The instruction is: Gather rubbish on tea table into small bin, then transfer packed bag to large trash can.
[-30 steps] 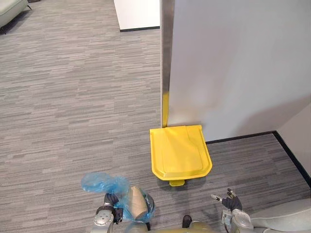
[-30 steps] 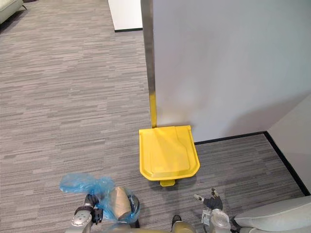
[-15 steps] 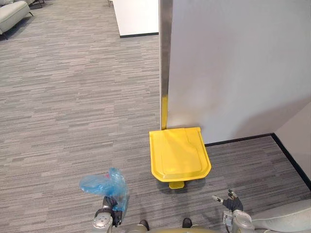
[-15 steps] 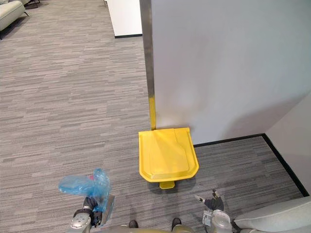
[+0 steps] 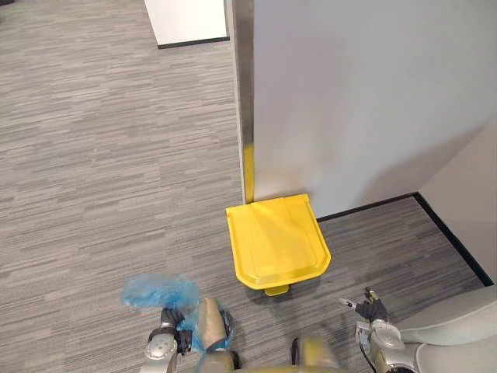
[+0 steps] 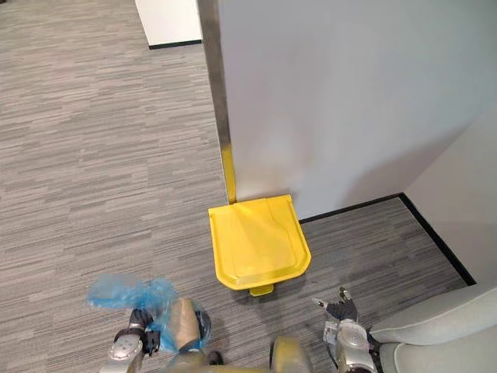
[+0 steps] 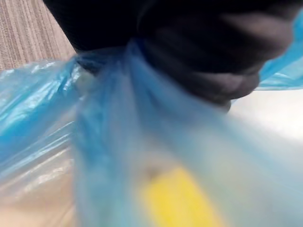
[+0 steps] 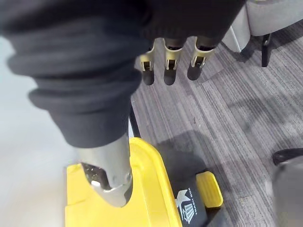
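Note:
The large yellow trash can (image 5: 278,241) stands on the carpet against the grey wall, lid down, its foot pedal (image 5: 273,290) facing me. My left hand (image 5: 165,342) is low at the left, shut on the gathered neck of the blue rubbish bag (image 5: 159,291). The bag bunches above the hand, short of the can and to its left. In the left wrist view the blue plastic (image 7: 57,109) spreads under the dark hand cover (image 7: 199,47). My right hand (image 5: 371,315) hangs open and holds nothing, right of the pedal. Its fingers (image 8: 165,66) point over the carpet beside the can.
A grey wall panel (image 5: 357,101) with a metal edge post (image 5: 244,93) rises behind the can. Black skirting (image 5: 450,237) runs along the right wall. A grey upholstered seat (image 5: 458,330) sits at the lower right. Open carpet (image 5: 101,155) lies to the left.
The camera has shifted as I move, so the can shows slightly further left. The blue bag has swayed in my left hand. The right hand keeps its pose.

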Robot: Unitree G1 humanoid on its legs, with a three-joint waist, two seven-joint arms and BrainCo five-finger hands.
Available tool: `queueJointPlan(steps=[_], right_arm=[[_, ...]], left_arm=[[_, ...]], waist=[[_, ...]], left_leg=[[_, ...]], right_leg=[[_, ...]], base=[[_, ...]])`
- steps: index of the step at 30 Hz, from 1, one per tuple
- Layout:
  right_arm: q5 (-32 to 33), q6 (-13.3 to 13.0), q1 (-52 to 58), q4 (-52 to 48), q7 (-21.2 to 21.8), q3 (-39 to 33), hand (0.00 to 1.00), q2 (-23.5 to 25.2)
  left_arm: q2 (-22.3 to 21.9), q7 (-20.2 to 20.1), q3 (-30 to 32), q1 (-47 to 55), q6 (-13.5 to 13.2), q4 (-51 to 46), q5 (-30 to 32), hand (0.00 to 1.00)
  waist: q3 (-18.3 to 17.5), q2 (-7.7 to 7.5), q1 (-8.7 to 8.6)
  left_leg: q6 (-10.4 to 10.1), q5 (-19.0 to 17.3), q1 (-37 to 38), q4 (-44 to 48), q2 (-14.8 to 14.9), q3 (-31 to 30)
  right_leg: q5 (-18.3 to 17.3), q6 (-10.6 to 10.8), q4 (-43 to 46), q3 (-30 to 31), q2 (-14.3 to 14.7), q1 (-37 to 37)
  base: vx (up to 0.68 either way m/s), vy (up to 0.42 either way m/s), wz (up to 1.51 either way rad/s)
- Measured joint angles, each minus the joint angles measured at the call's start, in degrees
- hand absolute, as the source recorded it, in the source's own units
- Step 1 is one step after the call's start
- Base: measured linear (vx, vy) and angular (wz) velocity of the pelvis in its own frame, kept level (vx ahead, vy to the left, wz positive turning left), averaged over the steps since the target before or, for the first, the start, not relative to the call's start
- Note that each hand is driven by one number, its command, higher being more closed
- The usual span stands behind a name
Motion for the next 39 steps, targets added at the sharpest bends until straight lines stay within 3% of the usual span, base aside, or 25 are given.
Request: queueJointPlan(steps=[1, 3, 4, 5, 6, 7, 10, 11, 14, 19, 27, 32, 36, 37, 38, 39], right_arm=[[0.07, 0.51, 0.22, -0.12, -0.01, 0.01, 0.00, 0.31], [0.54, 0.92, 0.65, -2.07, -0.15, -0.03, 0.00, 1.01], [0.88, 0.94, 1.02, -3.68, -0.30, -0.29, 0.00, 0.95], [1.03, 0.95, 1.15, -4.33, -0.58, -0.57, 0.00, 0.83], [1.27, 0.95, 0.80, -5.50, -1.15, -1.11, 0.00, 0.76], [1.65, 0.92, 0.41, -6.41, -1.26, -1.41, 0.00, 0.70], [2.37, 1.01, 2.01, -8.60, -1.22, -3.89, 0.00, 1.01], [2.65, 0.99, 3.20, -9.84, -1.15, -5.02, 0.00, 1.15], [3.33, 1.03, 3.09, -10.47, -1.11, -7.52, 0.00, 2.69], [4.91, 1.12, 4.31, -10.57, -1.20, -10.01, 0.00, 4.12], [7.16, 1.41, 7.89, -10.43, -1.22, -9.94, 0.00, 5.46], [7.06, 1.42, 8.16, -10.55, -1.22, -9.91, 0.00, 5.77], [6.95, 1.53, 9.99, -10.53, -1.17, -9.69, 0.00, 6.51], [6.93, 1.55, 9.69, -10.65, -1.14, -9.59, 0.00, 6.55], [6.84, 1.57, 10.02, -10.73, -1.16, -9.39, 0.00, 6.99], [6.70, 1.65, 10.93, -10.49, -1.15, -9.38, 0.00, 7.31]], left_arm=[[0.52, 0.23, -0.01, -0.41, 0.01, -0.08, -0.02, 1.00], [1.76, 0.33, -0.40, -1.23, 0.10, -0.16, -0.08, 1.00], [1.84, 0.36, -0.64, -2.35, 0.20, -0.17, -0.13, 1.00], [1.67, 0.41, -0.75, -2.79, 0.19, -0.34, -0.32, 1.00], [1.54, 0.63, -1.02, -4.35, 0.12, -0.63, -0.63, 1.00], [1.40, 1.08, -1.06, -5.92, 0.09, -0.68, -0.64, 1.00], [0.52, 1.08, -1.19, -7.05, -0.10, -2.26, -0.61, 1.00], [0.26, 1.05, -1.16, -6.96, -0.72, -3.74, -0.59, 1.00], [0.25, 0.93, -1.01, -6.95, -0.68, -4.25, -0.34, 1.00], [-2.72, -0.22, -1.15, -8.93, -0.61, -4.22, 0.13, 1.00], [-2.98, -0.13, -1.19, -6.32, -0.40, -4.24, 0.11, 1.00], [-2.83, 0.06, -1.09, -3.79, 0.08, -4.26, 0.10, 1.00], [-2.86, 0.07, -1.03, -3.45, 0.22, -4.45, 0.08, 1.00], [-3.53, 0.06, -0.79, -3.16, 0.25, -4.73, 0.08, 1.00], [-4.10, 0.06, -0.54, -2.71, 0.09, -5.82, 0.07, 1.00], [-4.15, 0.20, -0.40, -2.36, 0.12, -5.97, 0.06, 1.00]], waist=[[0.50, -0.62, 0.15], [1.43, -1.61, 0.03], [2.16, -1.51, -0.38], [2.16, -1.09, -0.37], [2.33, -0.89, 0.40], [3.57, 0.17, 0.40], [3.85, 0.56, 0.17], [3.49, 0.96, 0.56], [3.53, 1.37, 0.71], [3.05, 1.26, 0.07], [-1.92, 0.57, 0.17], [-2.48, -0.50, 0.46], [-2.93, -2.03, 0.39], [-3.50, -0.77, 0.79], [-3.33, -1.41, 0.08], [-3.87, -3.35, 0.43]], left_leg=[[0.17, -2.33, 0.77, 2.69, 0.30, -0.03], [-0.02, -4.76, 2.17, 5.43, 0.36, -0.06], [-0.76, -5.96, 2.49, 7.62, 0.66, -0.61], [-1.33, -6.88, 2.51, 8.76, 0.90, -1.23], [-2.89, -8.24, 2.61, 10.55, 1.78, -1.80], [-3.54, -8.22, 3.43, 10.28, 1.85, -2.22], [-5.12, -5.33, 6.57, 6.53, -0.24, -3.86], [-5.13, -5.19, 6.67, 6.68, -0.31, -4.91], [-5.13, -5.19, 6.26, 6.86, 0.97, -7.60], [-5.25, -5.18, 6.54, 2.99, 1.90, -9.47], [-6.01, -4.99, 4.99, 1.52, 2.49, -12.37], [-6.28, -5.17, 3.30, 5.63, 2.74, -12.00], [-6.47, -5.28, 1.48, 9.39, 2.66, -11.54], [-6.22, -4.69, 1.12, 8.15, 4.45, -11.34], [-6.65, -4.42, 0.99, 6.54, 4.16, -10.91], [-6.51, -3.45, 0.72, 6.45, 3.03, -10.93]], right_leg=[[-0.37, -0.76, -1.66, -1.26, -0.18, -2.27], [1.41, -0.18, -8.98, -3.19, -0.14, -4.78], [3.88, -1.26, -12.78, -4.87, -0.75, -4.54], [5.49, -0.54, -15.01, -4.89, -1.13, -3.22], [11.81, -1.12, -17.50, -5.50, -1.00, -0.99], [12.63, -2.60, -15.28, -5.87, -1.58, -0.82], [8.27, -2.76, -9.96, -4.82, -3.40, -0.74], [5.23, -2.23, -8.57, -3.38, -3.13, -0.68], [3.20, -2.62, -7.73, -3.71, -1.67, -1.04], [3.32, -2.90, -9.02, -5.83, -0.64, -1.03], [3.01, -3.09, -10.83, -6.67, 0.21, -0.90], [3.78, -2.18, -10.60, -5.35, 0.86, -0.64], [5.96, -2.30, -10.78, -5.60, -0.47, -0.21], [7.03, -1.64, -11.94, -5.30, 0.48, 0.24], [3.11, -2.36, -1.64, -3.73, -0.63, -1.22], [-1.26, -1.47, 6.45, -2.15, -2.19, -0.12]], base=[[0.11, 0.037, -0.01], [0.20, -0.027, 0.21], [0.25, -0.053, 0.36], [0.30, -0.043, 0.21], [0.29, -0.024, 0.15], [0.34, -0.031, 0.21], [0.24, -0.044, 0.40], [0.22, -0.086, 0.18], [0.17, -0.087, 0.00], [0.00, -0.077, 0.14], [-0.08, -0.044, 0.19], [-0.07, -0.005, 0.03], [-0.09, 0.019, 0.14], [-0.11, -0.002, 0.28], [-0.09, -0.040, 0.42], [-0.09, -0.029, 0.50]])
